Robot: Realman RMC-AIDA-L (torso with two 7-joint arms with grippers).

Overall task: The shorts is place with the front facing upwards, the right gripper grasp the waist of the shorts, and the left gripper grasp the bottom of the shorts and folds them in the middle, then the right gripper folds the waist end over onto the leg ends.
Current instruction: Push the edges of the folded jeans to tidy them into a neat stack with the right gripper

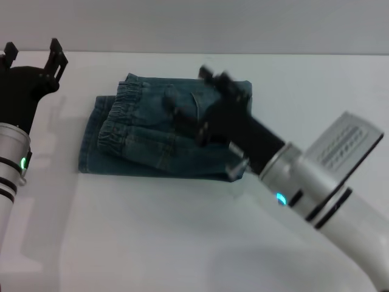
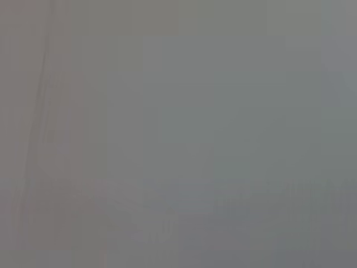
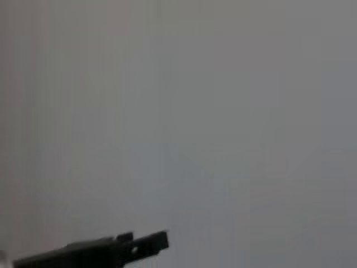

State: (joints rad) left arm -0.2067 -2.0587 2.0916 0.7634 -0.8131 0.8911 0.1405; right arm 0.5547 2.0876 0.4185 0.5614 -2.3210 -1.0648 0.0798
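The shorts [image 1: 143,143] lie folded into a compact denim rectangle at the back middle of the white table [image 1: 182,231]. The ruffled waist [image 1: 114,118] rests on top at the left side, just inside the leg ends [image 1: 89,139], which stick out beneath it. My right gripper [image 1: 191,92] hovers over the right half of the shorts, open and holding nothing. One of its black fingers [image 3: 111,248] shows in the right wrist view against a plain surface. My left gripper [image 1: 33,52] is raised at the far left, open, apart from the cloth.
The table's back edge [image 1: 304,55] runs just behind the shorts. The left wrist view shows only a plain grey surface.
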